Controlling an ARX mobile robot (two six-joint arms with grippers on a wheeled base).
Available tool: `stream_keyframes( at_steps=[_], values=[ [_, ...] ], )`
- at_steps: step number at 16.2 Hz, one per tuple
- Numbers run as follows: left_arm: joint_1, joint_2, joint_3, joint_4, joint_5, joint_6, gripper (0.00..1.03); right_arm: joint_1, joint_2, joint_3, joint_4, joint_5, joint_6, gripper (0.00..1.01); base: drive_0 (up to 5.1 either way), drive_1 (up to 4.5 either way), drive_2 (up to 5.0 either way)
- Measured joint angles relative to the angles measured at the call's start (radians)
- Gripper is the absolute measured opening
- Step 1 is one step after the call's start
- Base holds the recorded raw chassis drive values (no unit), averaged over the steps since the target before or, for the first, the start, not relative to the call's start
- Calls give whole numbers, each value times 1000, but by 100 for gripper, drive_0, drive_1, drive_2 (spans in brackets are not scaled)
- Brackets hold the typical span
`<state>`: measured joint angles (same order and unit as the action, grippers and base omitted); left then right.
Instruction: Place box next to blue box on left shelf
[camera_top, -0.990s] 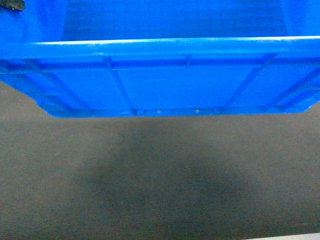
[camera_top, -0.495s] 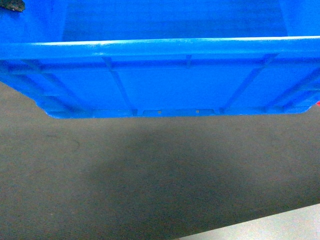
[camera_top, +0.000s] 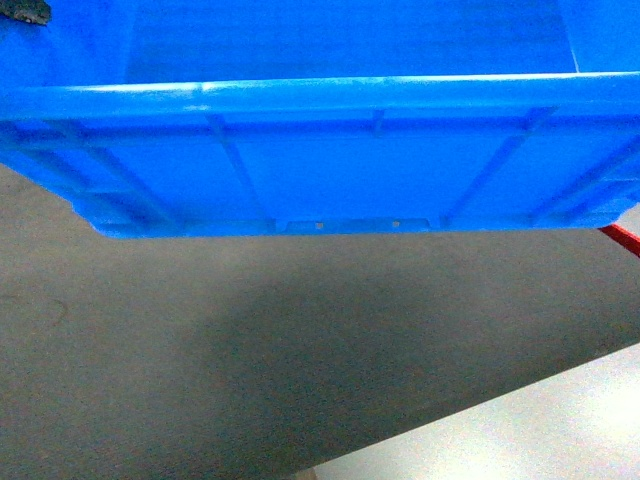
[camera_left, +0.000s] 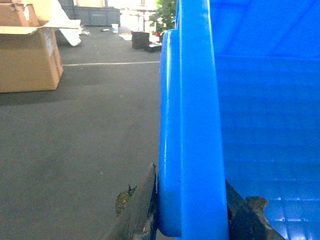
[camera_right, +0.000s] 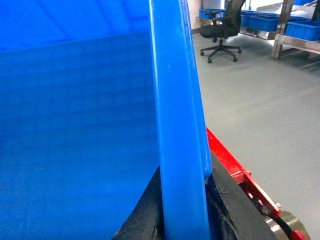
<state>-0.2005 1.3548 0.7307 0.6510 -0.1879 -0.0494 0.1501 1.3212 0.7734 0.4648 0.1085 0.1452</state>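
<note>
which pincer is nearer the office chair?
Right. The right pincer clamps the crate's rim on the side facing the office chair; the left pincer grips the opposite rim.

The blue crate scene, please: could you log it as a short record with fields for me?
held object: the box, a bright blue ribbed crate, carried clear of the floor
left gripper: fingers either side of the crate's left rim, shut on it
right gripper: fingers either side of the right rim, shut on it
floor below: dark grey carpet, pale floor at lower right
left surroundings: cardboard box
right surroundings: office chair, racks with blue bins
left shelf: not identifiable in any view
</note>
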Motion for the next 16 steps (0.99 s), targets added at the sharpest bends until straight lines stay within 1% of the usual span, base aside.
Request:
stream_keyframes(
  at_steps=[16],
  values=[
    [0,0,0,0,0,0,20,0,0,0,0,0,0,15,-152,-152,-152]
  ],
)
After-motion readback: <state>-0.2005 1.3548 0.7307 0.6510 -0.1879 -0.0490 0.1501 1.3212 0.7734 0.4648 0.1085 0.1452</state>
